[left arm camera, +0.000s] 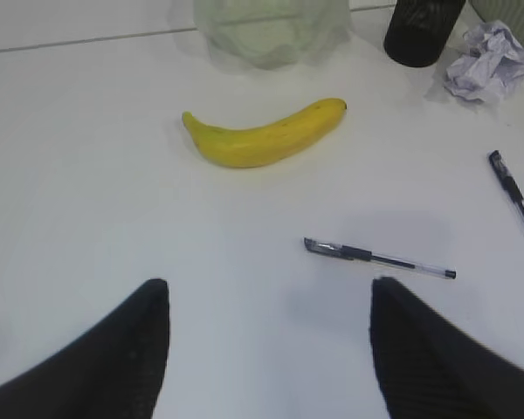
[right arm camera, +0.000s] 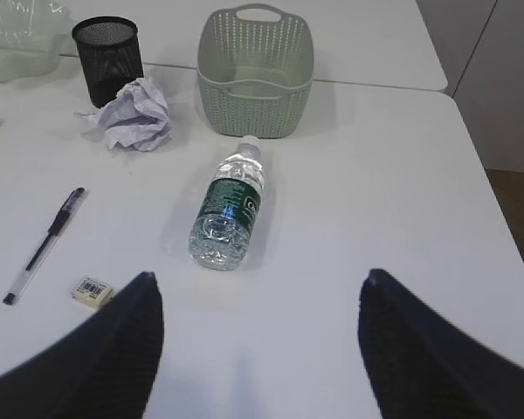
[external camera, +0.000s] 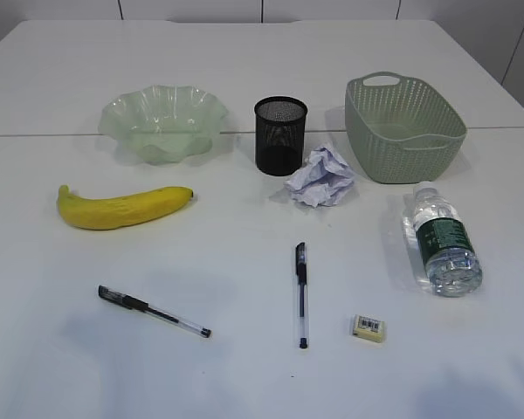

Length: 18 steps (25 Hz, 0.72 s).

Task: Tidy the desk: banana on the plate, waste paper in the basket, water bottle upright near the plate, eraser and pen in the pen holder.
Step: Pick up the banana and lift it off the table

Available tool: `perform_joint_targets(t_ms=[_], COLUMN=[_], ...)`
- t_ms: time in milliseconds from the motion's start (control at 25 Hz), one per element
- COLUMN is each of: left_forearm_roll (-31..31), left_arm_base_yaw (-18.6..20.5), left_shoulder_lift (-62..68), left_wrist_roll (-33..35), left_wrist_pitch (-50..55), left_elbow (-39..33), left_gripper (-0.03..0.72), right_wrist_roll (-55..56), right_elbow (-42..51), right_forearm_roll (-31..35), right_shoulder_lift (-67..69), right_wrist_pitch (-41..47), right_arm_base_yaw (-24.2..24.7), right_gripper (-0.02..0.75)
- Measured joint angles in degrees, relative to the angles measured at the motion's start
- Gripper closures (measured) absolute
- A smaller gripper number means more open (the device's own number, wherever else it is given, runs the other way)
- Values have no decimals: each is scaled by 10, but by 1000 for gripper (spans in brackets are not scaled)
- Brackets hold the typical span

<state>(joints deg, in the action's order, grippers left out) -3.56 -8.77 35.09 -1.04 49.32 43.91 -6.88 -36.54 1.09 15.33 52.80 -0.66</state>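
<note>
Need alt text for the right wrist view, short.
A water bottle lies on its side on a white table, cap toward an empty green basket, beyond the right gripper's open black fingers. To the left are crumpled paper, a black mesh pen holder, a pen and an eraser.

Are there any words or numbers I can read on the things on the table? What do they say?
None can be read.
Water bottle: its dark green label carries small white print, too blurred to read.
Eraser: its sleeve shows a barcode; any digits are too small to read.
Two pens: no print visible.
Banana, plate, pen holder, basket, paper ball: no print visible.
</note>
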Motion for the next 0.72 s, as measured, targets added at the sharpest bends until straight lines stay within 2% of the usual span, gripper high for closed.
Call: perform_joint_targets(t_ms=[400, 720], left_forearm_roll=[-1, -1], left_arm_base_yaw=[0, 0], left_shoulder_lift=[107, 219], left_wrist_roll=[52, 92], left_wrist_pitch=[-11, -14], left_elbow=[53, 106], left_gripper=[180, 181], right_wrist_roll=[0, -1], right_elbow=[-2, -43], right_forearm_roll=[14, 24], right_shoulder_lift=[90, 170], right_wrist_pitch=[-13, -22], right_arm_base_yaw=[0, 0], right_gripper=[219, 219])
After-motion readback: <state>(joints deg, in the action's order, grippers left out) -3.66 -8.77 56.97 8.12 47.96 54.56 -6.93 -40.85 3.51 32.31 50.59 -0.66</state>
